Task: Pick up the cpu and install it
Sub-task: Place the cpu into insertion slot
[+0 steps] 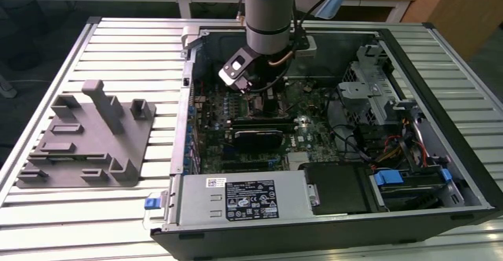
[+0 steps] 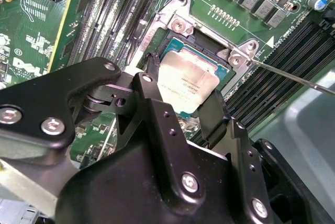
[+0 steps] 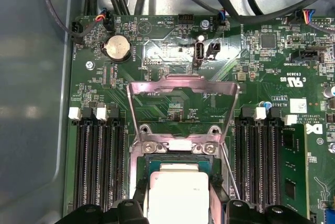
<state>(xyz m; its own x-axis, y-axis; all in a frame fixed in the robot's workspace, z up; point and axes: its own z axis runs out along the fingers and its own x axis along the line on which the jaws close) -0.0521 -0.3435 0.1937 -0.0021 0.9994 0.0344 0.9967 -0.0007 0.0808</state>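
The cpu [image 2: 187, 80], a flat square chip with a silver top, lies level in the black socket [image 2: 207, 41] on the green motherboard; in the first wrist view the cpu [image 3: 175, 190] sits just below the raised metal load plate [image 3: 180, 85]. My gripper [image 2: 183, 92] straddles the chip, and its black fingers [image 2: 213, 113] hang part open beside two opposite edges. In the exterior view the gripper [image 1: 253, 89] reaches down into the open computer case over the board.
The thin socket lever [image 2: 293, 77] stands up beside the socket. Memory slots [image 3: 97, 161] flank it on both sides. A grey tray with upright posts [image 1: 86, 137] lies on the slatted table at the exterior view's left. The case walls [image 1: 188, 96], cables and drive bays ring the board.
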